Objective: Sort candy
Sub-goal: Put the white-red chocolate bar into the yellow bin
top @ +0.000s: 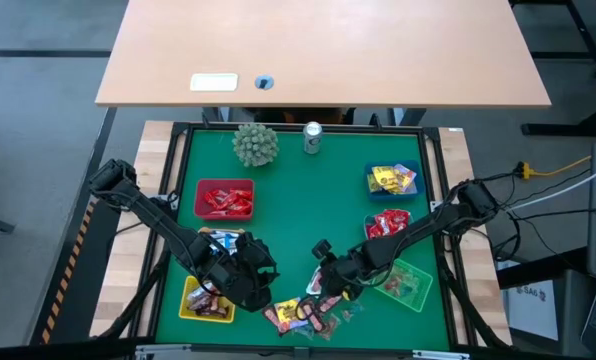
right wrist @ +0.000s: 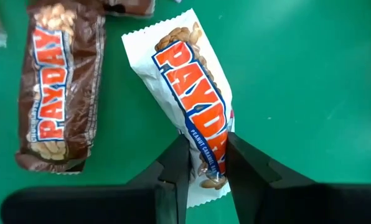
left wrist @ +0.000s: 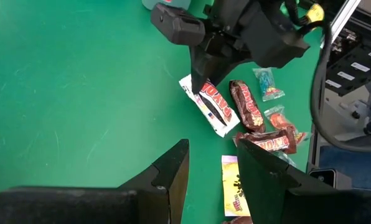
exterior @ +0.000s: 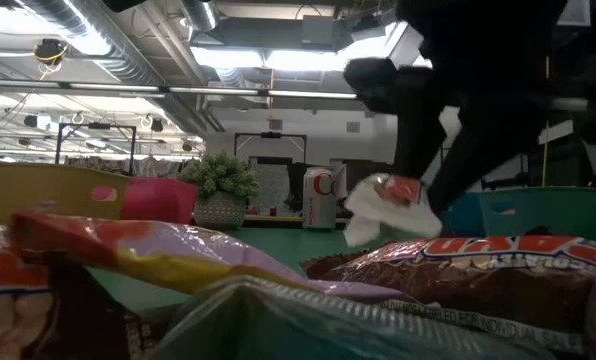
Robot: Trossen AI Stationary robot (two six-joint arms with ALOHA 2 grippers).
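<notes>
Loose candy [top: 303, 315] lies in a pile near the table's front edge: brown bars [right wrist: 58, 87], a yellow-wrapped piece [left wrist: 235, 186] and small clear-wrapped sweets. My right gripper [right wrist: 207, 146] is over the pile, shut on a white PayDay bar [left wrist: 213, 109]. My left gripper [left wrist: 213, 155] hovers open just left of the pile [top: 263, 290], with nothing between its fingers. Coloured baskets around the table hold sorted candy. My right gripper pinches the white bar's two long sides [right wrist: 204, 134] between its two fingers, close to one end. The fingers slant down from above and lie across the bar. The held end is raised off the table [exterior: 383, 205] and the bar hangs tilted below the fingers.
A red basket [top: 224, 199] and a yellow basket [top: 206, 300] stand on the left. A blue one [top: 392, 179], one with red sweets [top: 388, 222] and a green one [top: 408, 283] stand on the right. A spiky green potted plant and a silver can [top: 312, 138] stand at the far edge.
</notes>
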